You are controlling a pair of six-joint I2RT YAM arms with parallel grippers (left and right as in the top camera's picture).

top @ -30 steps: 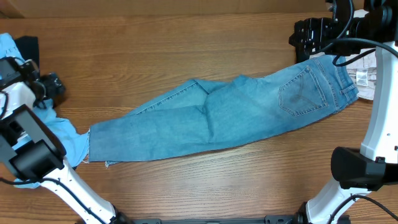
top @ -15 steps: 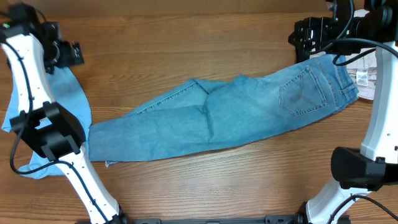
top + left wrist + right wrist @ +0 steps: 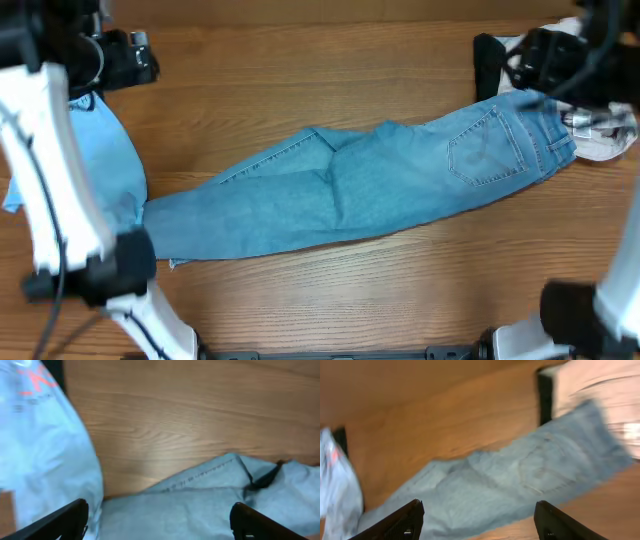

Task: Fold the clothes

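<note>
Two jaws: both pairs are spread wide with nothing between them, left gripper (image 3: 160,522) and right gripper (image 3: 480,525).
Near edge: bare table (image 3: 330,300) on my side.
Hems: the jeans (image 3: 360,190) end near-left, frayed, just beside the T-shirt (image 3: 105,160).
Long axis: the jeans run from the near-left hems to the far-right waist, slanting across the table, flat, with the back pocket up.
Waist: far-right, its band against a pale garment (image 3: 600,140); a black piece (image 3: 545,395) lies just beyond.
Left arm: raised at the far-left corner; the leg fabric lies below and ahead of its jaws, the T-shirt off to one side.
Right arm: high over the far-right end, blurred from overhead; the whole garment lies ahead of its jaws.
Nearer arm: I judge left for the hems and right for the waist, so an end-to-end fold along that slant suits both.
</note>
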